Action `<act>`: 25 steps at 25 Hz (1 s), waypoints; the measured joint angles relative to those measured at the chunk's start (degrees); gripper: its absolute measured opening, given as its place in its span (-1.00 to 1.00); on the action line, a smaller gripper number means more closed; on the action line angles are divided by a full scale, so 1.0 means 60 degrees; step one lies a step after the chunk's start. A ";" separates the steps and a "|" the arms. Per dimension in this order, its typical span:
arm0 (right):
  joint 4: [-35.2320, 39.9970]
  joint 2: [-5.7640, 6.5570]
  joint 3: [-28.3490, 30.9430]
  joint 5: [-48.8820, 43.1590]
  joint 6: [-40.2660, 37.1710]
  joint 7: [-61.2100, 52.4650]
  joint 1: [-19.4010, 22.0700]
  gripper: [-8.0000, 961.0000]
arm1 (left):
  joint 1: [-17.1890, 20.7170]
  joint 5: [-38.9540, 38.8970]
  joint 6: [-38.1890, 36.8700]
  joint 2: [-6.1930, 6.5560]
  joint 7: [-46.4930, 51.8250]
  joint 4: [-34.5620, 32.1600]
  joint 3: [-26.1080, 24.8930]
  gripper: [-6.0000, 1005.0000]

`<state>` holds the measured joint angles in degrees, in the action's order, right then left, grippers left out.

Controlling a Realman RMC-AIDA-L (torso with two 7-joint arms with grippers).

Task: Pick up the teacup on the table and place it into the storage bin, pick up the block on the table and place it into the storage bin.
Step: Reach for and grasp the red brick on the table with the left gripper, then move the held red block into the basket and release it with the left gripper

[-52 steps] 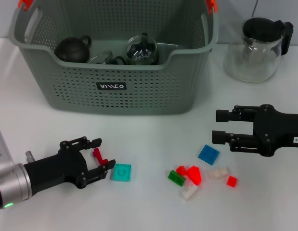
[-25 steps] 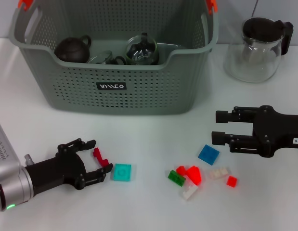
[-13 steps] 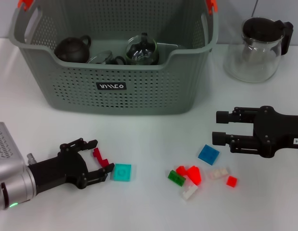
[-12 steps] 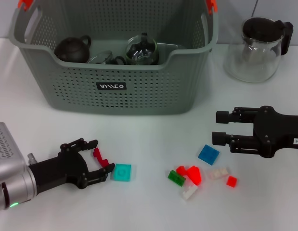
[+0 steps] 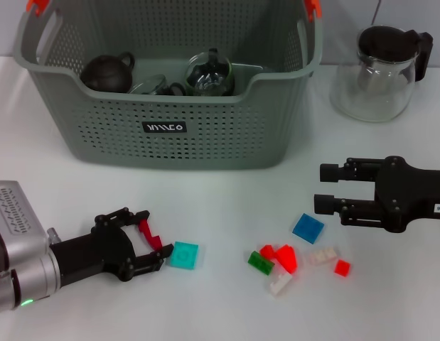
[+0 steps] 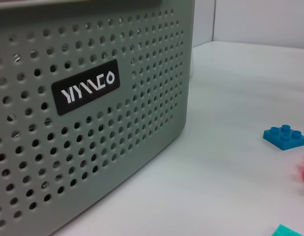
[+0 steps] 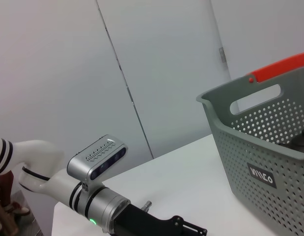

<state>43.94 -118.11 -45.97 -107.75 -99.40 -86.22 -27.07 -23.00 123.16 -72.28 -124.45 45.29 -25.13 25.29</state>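
Observation:
The grey-green storage bin (image 5: 177, 131) stands at the back of the table, with a dark teapot (image 5: 108, 71) and a glass teapot (image 5: 209, 73) inside. No teacup shows on the table. My left gripper (image 5: 150, 240) lies low at the front left, open, its fingers on either side of a small red block (image 5: 149, 233). A teal block (image 5: 183, 254) lies just beyond its lower fingertip. My right gripper (image 5: 323, 188) hovers open and empty at the right, above a blue block (image 5: 308, 228). The left wrist view shows the bin wall (image 6: 93, 123) and the blue block (image 6: 285, 138).
A glass jug (image 5: 383, 67) with a black lid stands at the back right. Loose blocks lie front right: green (image 5: 260, 263), red (image 5: 282, 256), white (image 5: 323, 256), small red (image 5: 341, 267). The right wrist view shows the bin (image 7: 269, 142) and my left arm (image 7: 97, 196).
My left gripper has slid a little to the right, so the red block sits deeper between its fingers. The teal block has shifted slightly right. The right arm has not moved.

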 joint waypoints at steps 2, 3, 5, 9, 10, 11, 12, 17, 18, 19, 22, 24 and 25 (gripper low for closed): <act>0.0000 0.0000 0.0000 0.0000 0.0000 0.0000 0.0000 0.41 | 0.0018 -0.0018 -0.0024 -0.0001 0.0003 0.0000 -0.0007 0.56; 0.0000 0.0000 0.0000 0.0000 0.0000 0.0000 0.0000 0.41 | 0.0029 -0.0022 -0.0030 -0.0001 0.0003 -0.0008 -0.0010 0.55; 0.0000 -0.0001 0.0000 0.0000 0.0000 0.0000 0.0000 0.41 | 0.0048 -0.0036 -0.0044 -0.0001 0.0017 -0.0033 -0.0025 0.53; 0.0000 -0.0004 0.0000 0.0000 0.0000 0.0000 0.0000 0.41 | 0.0057 -0.0048 -0.0241 0.0010 0.0125 -0.0123 -0.0151 0.44; 0.0000 -0.0003 0.0000 0.0000 0.0000 0.0000 0.0000 0.41 | 0.0081 -0.0050 -0.0550 0.0019 0.0218 -0.0263 -0.0350 0.40; 0.0000 -0.0004 0.0000 0.0000 -0.0001 0.0000 0.0000 0.41 | 0.0097 -0.0051 -0.0737 0.0025 0.0243 -0.0335 -0.0458 0.37; 0.0000 -0.0004 0.0000 0.0000 -0.0001 0.0000 0.0000 0.41 | 0.0117 -0.0052 -0.0942 0.0034 0.0266 -0.0426 -0.0602 0.33; 0.0000 -0.0004 0.0001 0.0000 0.0000 0.0000 0.0000 0.41 | 0.0192 -0.0058 -0.2925 0.0132 0.0637 -0.0973 -0.1710 0.33; 0.0000 -0.0004 0.0001 0.0000 -0.0001 0.0000 -0.0001 0.41 | 0.0169 -0.0073 -0.3550 0.0197 0.0852 -0.1121 -0.2058 0.33; 0.0000 -0.0003 0.0000 0.0000 -0.0001 0.0000 -0.0004 0.41 | 0.0137 -0.0099 -0.3993 0.0248 0.0981 -0.1203 -0.2299 0.33; -0.0009 -0.0003 0.0001 0.0000 -0.0001 0.0000 -0.0022 0.41 | 0.0033 -0.0329 -0.5074 0.0407 0.1270 -0.1332 -0.2812 0.33; -0.0011 -0.0003 0.0001 0.0000 -0.0001 0.0000 -0.0028 0.41 | -0.0192 -0.0977 -0.6098 0.0589 0.2005 -0.1451 -0.3088 0.33; -0.0012 -0.0003 -0.0003 0.0000 -0.0001 0.0000 -0.0039 0.41 | -0.0248 -0.1150 -0.6255 0.0618 0.2228 -0.1483 -0.3122 0.33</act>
<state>43.87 -118.12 -45.99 -107.75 -99.41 -86.22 -27.31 -24.49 116.26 -109.81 -120.75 58.66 -34.03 6.56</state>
